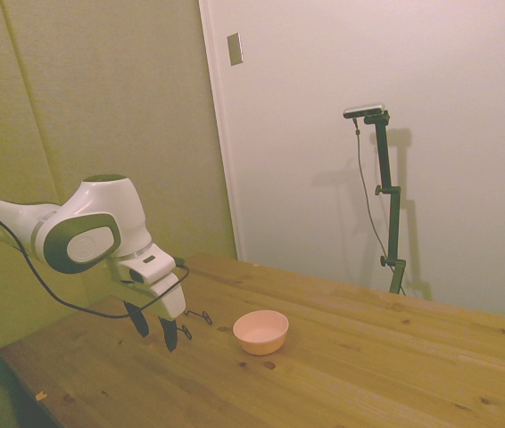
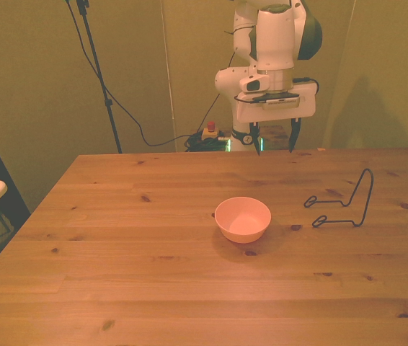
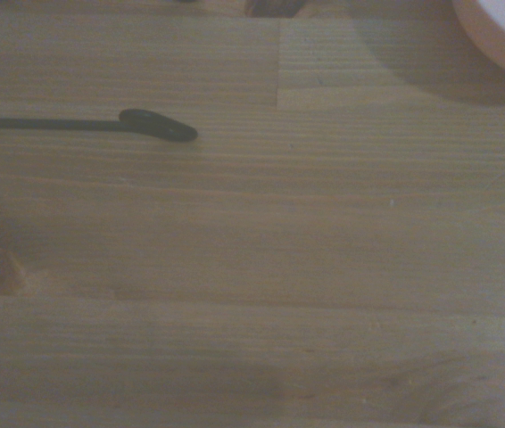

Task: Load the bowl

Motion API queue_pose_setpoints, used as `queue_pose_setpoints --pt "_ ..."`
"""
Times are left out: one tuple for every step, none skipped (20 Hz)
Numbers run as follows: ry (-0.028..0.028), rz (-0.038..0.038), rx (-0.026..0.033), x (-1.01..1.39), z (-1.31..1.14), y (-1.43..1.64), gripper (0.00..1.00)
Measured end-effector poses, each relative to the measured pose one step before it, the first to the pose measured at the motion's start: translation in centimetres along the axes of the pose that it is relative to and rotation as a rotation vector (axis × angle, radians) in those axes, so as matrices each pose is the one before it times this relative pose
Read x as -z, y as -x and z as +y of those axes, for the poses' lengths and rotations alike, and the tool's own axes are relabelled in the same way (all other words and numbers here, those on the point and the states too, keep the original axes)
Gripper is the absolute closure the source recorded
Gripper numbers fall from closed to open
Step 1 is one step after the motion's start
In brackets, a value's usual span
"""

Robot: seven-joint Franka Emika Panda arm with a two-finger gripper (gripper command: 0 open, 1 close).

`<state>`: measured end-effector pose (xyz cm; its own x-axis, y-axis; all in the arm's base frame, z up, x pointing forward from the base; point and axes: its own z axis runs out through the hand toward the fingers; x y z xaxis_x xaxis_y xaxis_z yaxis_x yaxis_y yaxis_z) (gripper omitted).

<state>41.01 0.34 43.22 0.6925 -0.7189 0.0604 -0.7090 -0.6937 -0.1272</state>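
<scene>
the bowl (image 2: 242, 218) sits upright on the wooden surface (image 2: 117, 274), roughly mid-way across it, pale pink-peach and with nothing visible inside. the thin black wire rack (image 2: 341, 202) stands on the same surface toward the front view's right of the bowl, apart from it and carrying nothing. the hand (image 2: 275, 139) hangs above the far part of the surface, fingers pointing down with a clear gap between them, so it is open and grips nothing. in the side view the hand (image 1: 157, 332) hovers close over the wood, with the bowl (image 1: 260, 331) a little way beyond it and part of the rack (image 1: 201, 316) between the two. the wrist view shows mostly bare planks, one dark wire end of the rack (image 3: 101, 126) lying across them and a slice of the bowl's rim (image 3: 502, 31) at a corner, which suggests the hand is not centred over either object. judging from this, the task looks barely begun: the bowl is untouched on the surface, not lifted and not in the rack. everything is left, it seems: getting the hand over the bowl, closing on its rim or side, carrying it across and setting it into the rack. the shallow smooth sides may make a firm hold tricky.
</scene>
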Motion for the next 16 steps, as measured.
queue_pose_setpoints --pt "-0.00088 0.00070 0.00021 -0.005 -0.024 -0.019 0.00" --pt "-0.00296 0.00246 0.00168 -0.021 -0.099 -0.005 0.00" --pt "-0.00280 0.00274 0.00019 -0.026 -0.091 -0.086 0.00" --pt "-0.00869 0.00818 -0.00104 0.088 -0.231 -0.303 0.00" --pt "-0.00917 0.00737 -0.00244 0.172 -0.327 -0.482 0.00" --pt "-0.00748 0.00642 -0.00318 0.176 -0.378 -0.643 0.00" --pt "-0.00424 0.00835 -0.00285 0.209 -0.364 -0.767 0.00" --pt "-0.00180 0.00914 -0.00374 0.256 -0.392 -0.864 0.00" --pt "-0.00093 0.01137 -0.00609 0.265 -0.400 -0.892 0.00" --pt "-0.00088 0.01436 -0.00919 0.222 -0.423 -0.917 0.00" --pt "-0.00149 0.01641 -0.01073 0.145 -0.433 -0.898 0.00" --pt "0.00129 0.01181 -0.01309 -0.001 -0.425 -0.812 0.00" --pt "0.00582 0.01230 -0.01331 -0.162 -0.404 -0.852 0.00" --pt "0.00450 0.01166 -0.01656 -0.276 -0.415 -0.861 0.00" --pt "0.00448 0.00721 -0.01391 -0.429 -0.463 -0.816 0.00" --pt "0.00593 0.00456 -0.01624 -0.531 -0.456 -0.824 0.00"
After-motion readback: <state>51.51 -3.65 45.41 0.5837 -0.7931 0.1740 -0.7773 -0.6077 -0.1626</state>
